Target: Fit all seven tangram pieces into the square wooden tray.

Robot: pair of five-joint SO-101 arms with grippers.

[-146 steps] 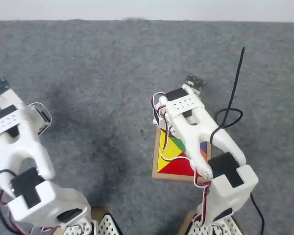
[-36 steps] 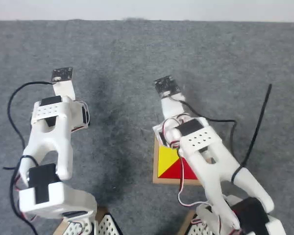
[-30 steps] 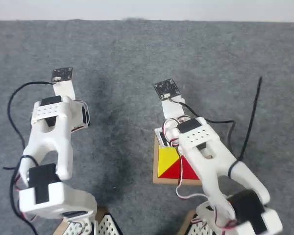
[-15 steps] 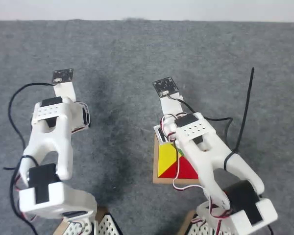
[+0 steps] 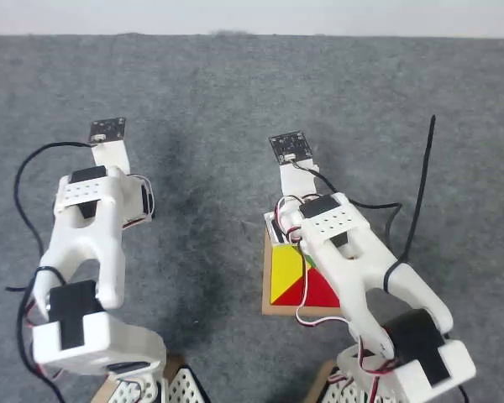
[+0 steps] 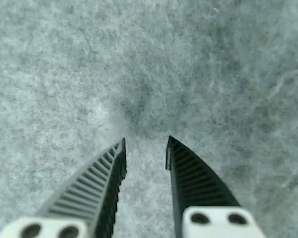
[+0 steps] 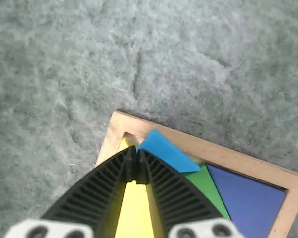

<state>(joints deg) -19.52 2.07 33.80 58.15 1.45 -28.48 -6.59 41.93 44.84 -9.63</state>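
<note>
Right claw [image 7: 136, 166]: tips pressed together, nothing between them, over a corner of the tray [image 7: 203, 145], just beside the light blue triangle [image 7: 161, 148]. The tray sits on the grey surface [image 6: 188, 59]. Yellow piece [image 7: 134, 218], green piece [image 7: 204, 182] and dark blue piece [image 7: 246, 201] lie inside it. Left claw [image 6: 144, 145]: partly open, empty, above the surface.

Lighting's pretty soft and even here, looks like it's coming from overhead. The grey felt-covered counter [image 5: 386, 101] is mid-bright all the way across. A fuzzy, soft-edged dark patch sits on the felt between the two arms, right beside the white plastic left arm [image 5: 88, 227]. From the left wrist there's a dim smudge of shadow just ahead of the black ridged fingers [image 6: 107, 186]. The square wooden tray [image 7: 198, 146] and its flat coloured pieces [image 7: 238, 198] look matte and evenly lit, with a thin dark line along the inside of the rim.
</note>
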